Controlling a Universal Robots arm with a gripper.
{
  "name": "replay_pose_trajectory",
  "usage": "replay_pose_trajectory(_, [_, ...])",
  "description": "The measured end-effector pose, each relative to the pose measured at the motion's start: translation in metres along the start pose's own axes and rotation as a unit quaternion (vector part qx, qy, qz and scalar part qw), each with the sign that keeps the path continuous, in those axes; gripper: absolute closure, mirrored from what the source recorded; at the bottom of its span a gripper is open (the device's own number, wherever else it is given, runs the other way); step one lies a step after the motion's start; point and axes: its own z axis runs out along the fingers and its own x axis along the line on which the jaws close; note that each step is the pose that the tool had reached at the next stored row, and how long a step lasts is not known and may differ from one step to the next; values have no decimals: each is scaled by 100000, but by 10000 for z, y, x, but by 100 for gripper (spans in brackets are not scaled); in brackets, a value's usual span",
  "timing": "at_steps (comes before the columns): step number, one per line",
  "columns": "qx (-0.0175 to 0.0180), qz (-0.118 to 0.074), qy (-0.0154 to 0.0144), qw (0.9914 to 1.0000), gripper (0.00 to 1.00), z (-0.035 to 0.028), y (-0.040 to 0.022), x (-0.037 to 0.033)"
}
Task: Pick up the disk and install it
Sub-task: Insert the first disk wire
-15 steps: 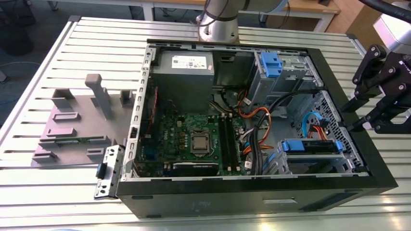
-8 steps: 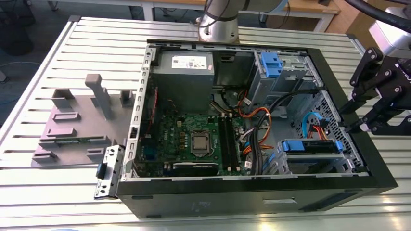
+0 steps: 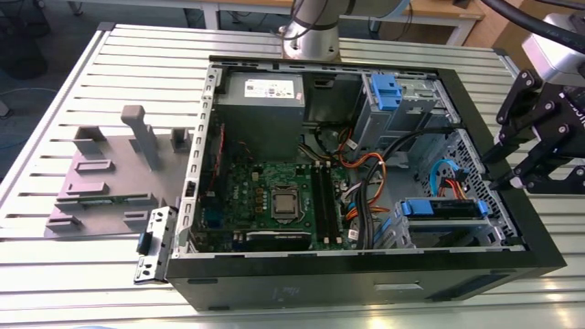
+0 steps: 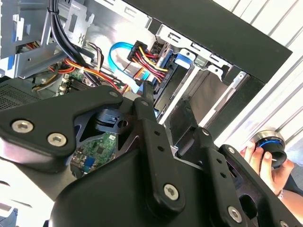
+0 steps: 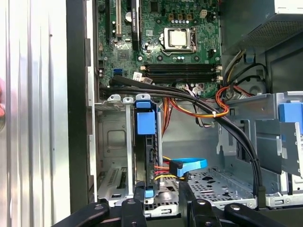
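Note:
The disk sits in the lower drive bay of the open computer case, its blue carrier frame facing up. In the first wrist view the disk stands edge-on in the metal cage, with a blue cable and red-yellow wires hanging loose beside it. In the second wrist view its blue tab lies just beyond the fingertips. My gripper hangs over the case's edge on the exterior view's right, just above the bay. Its fingers stand apart, with nothing between them; the gripper is open.
A grey fixture and a metal bracket lie on the slatted table at the exterior view's left. Inside the case are the motherboard, power supply, black cables and a second blue carrier. A hand holds a round black object.

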Motion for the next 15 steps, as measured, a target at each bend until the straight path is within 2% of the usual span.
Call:
replay_pose_trajectory(4, [8, -205, 636, 99998, 58, 21, 6, -3])
replay_pose_trajectory(8, [-47, -855, 671, 99994, 58, 35, 18, -7])
replay_pose_trajectory(12, [-174, -2332, 745, 99970, 58, 44, 25, -9])
replay_pose_trajectory(15, [-191, -2508, 757, 99966, 58, 48, 27, -10])
